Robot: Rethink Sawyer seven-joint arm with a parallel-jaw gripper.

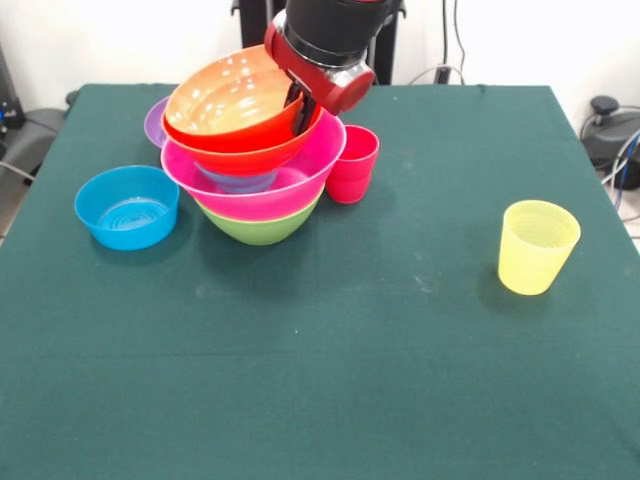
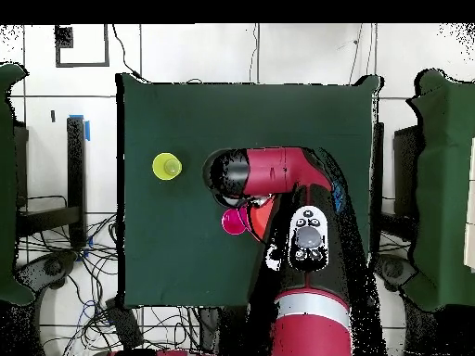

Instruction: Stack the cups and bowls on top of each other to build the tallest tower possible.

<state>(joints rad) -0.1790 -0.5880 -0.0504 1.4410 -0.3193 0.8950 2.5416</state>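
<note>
— Gripper [image 1: 298, 108] down at the far right rim of the top orange bowl [image 1: 232, 105], dark fingers straddling that rim. Clamped on it or merely touching?

— Clamped; fingers closed on the bowl's edge.

— Position of the tower [image 1: 255, 165]?

— Left of centre on the green table [image 1: 400, 350], toward the far side. Green bowl [image 1: 262, 226] at the bottom, big pink bowl [image 1: 270, 185] nested in it, something pale blue-purple (seen over the pink front rim, hard to name) inside, then orange on top, tilted with its mouth facing forward and left. Looks like two orange rims, one within the other, though not certain.

— Neighbours?

— Red cup [image 1: 354, 163] upright, just beside the pink bowl's right side, touching or nearly so. Purple bowl [image 1: 156, 122] peeking out behind the stack on the left. Blue bowl [image 1: 127, 206] open side up, near the stack's left, apart from it. Yellow cup [image 1: 538, 246] upright and alone, well apart on the right.

— From overhead?

— Arm [image 2: 278, 176] covering almost the whole stack; only a bit of pink and red showing under it. Yellow cup [image 2: 167, 167] clear to one side on the cloth.
</note>
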